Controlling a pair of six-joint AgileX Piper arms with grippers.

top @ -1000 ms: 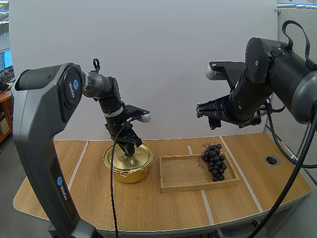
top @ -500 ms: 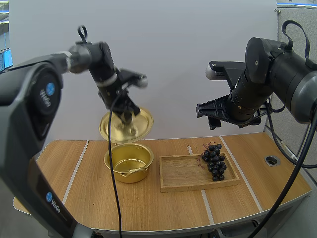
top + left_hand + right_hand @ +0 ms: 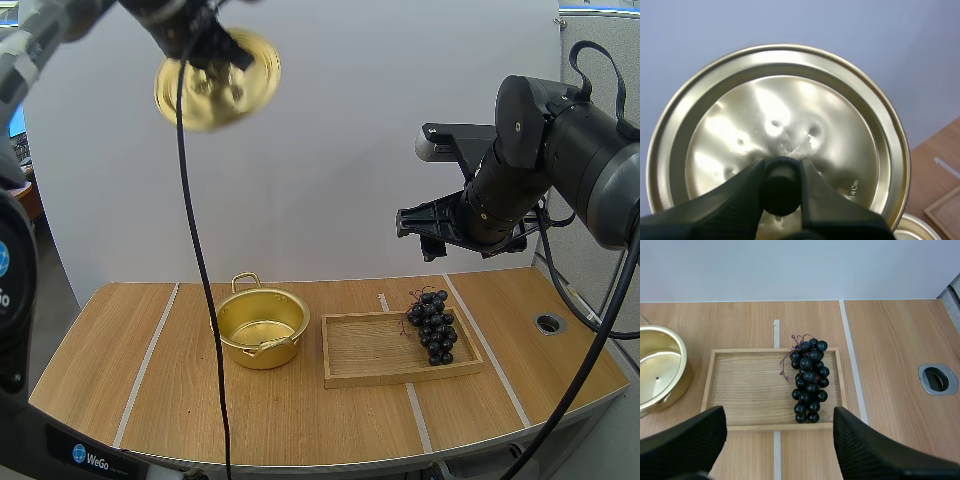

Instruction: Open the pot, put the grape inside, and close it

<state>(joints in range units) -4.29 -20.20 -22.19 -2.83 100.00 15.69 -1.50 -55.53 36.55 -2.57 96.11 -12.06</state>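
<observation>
Our left hand [image 3: 781,186] pinches the lid [image 3: 790,110] high above the pot [image 3: 262,355]. Our right hand [image 3: 779,416] hovers spread over the grapes [image 3: 808,381].

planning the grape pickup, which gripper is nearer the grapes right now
Right. The right gripper hovers open above the grapes on the tray; the left gripper is high over the table's left side, shut on the lid.

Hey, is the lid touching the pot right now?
Apart. In the high view the lid hangs high in the left gripper, with a wide stretch of wall between it and the open pot on the table.
</observation>
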